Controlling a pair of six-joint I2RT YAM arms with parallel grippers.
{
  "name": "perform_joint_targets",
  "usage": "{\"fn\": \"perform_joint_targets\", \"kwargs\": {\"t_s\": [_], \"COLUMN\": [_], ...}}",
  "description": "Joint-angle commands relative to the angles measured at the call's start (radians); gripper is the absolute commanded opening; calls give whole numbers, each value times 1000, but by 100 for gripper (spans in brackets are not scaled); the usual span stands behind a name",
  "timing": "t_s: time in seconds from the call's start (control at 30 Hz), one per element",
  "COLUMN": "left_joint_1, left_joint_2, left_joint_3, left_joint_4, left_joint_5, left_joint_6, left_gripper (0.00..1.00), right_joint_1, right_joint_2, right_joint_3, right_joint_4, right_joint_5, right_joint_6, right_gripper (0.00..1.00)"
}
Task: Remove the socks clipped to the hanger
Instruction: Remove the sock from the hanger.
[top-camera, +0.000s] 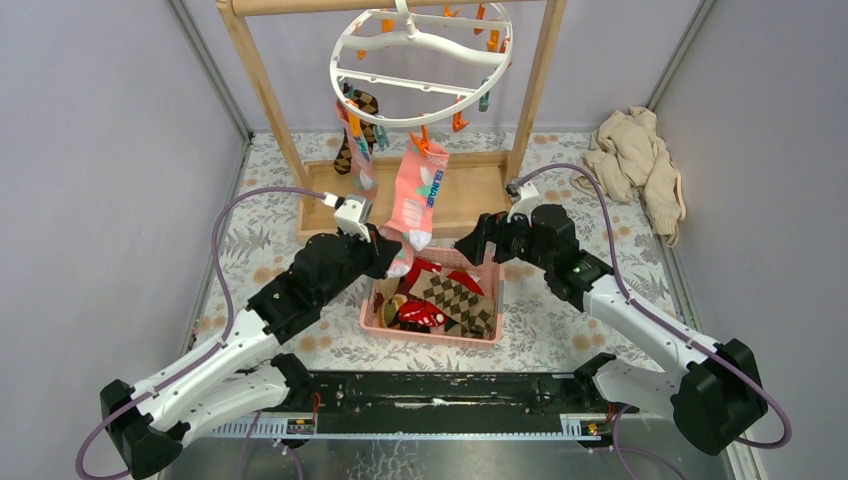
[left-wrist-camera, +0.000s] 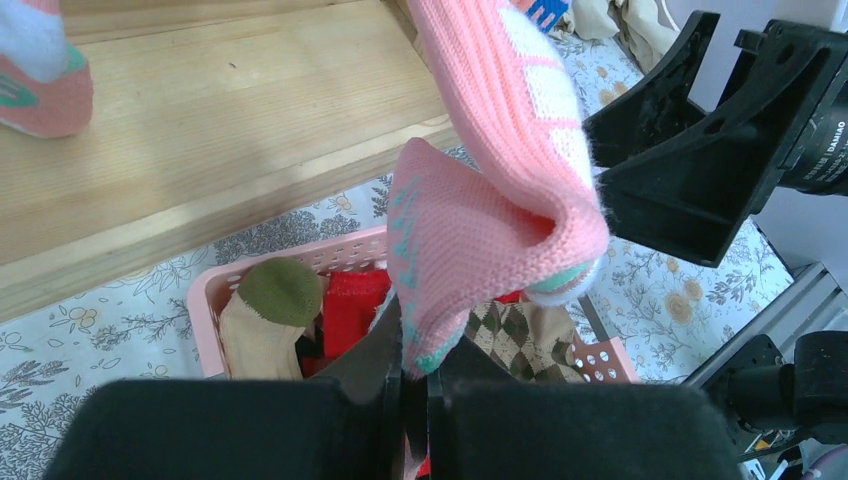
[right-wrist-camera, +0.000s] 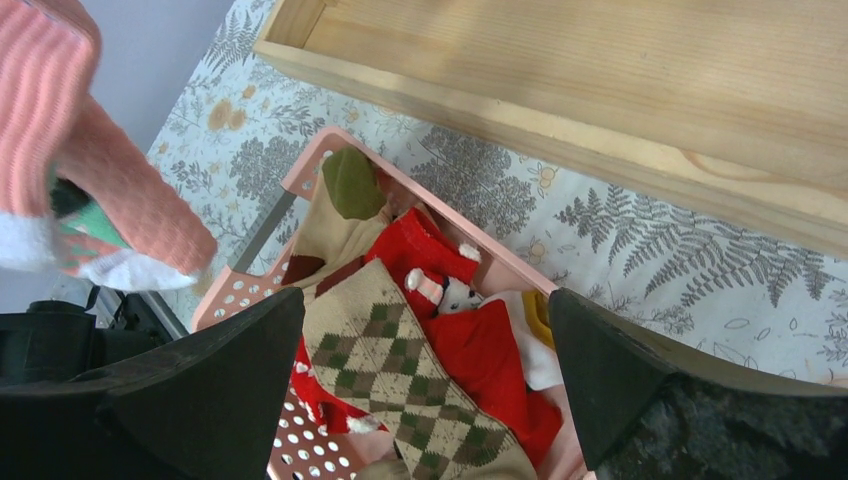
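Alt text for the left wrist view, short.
The left gripper is shut on the lower end of a pink sock that bends upward out of frame. Below sits a pink basket of socks; wooden rack base behind, right gripper at right.

The pink knitted cloth sock (left-wrist-camera: 500, 200) looks soft and ribbed, with a fuzzy matt surface. The pale wooden rack base (left-wrist-camera: 220, 120) on the far side is smooth, its grain showing. The pink perforated plastic basket (right-wrist-camera: 250, 290) has a slight sheen. The round white plastic hanger (top-camera: 420, 84) looks smooth and glossy.
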Motion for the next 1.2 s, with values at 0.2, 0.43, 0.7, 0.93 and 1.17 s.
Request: {"fn": "perform_joint_targets", "kwargs": {"t_s": [0.2,0.43,0.7,0.93,1.17], "left_joint_1": [6,7,7,6,6], "left_joint_2": [-8,-19,-26,-29,-26], "left_joint_3": [44,34,35,39,39], "left_joint_4": [-24,-25,-33,-44,-43], "left_joint_5": [23,24,30,32,37], "left_joint_6": [-8,-8,-6,-2,-2], "left_gripper": [3,3,4,4,4], "right_joint_1": [-4,-4,-5,-4,-4], "right_joint_2": [-83,-100,-71,-120,-93], "right_joint_3": [-27,9,80,31,80], "right_joint_4": [-29,-68,-177,-101,-177], "right_joint_5": [26,38,40,32,-19], "right_joint_6": [0,51,86,91,51], "right_gripper": [100,100,100,100,100]}}
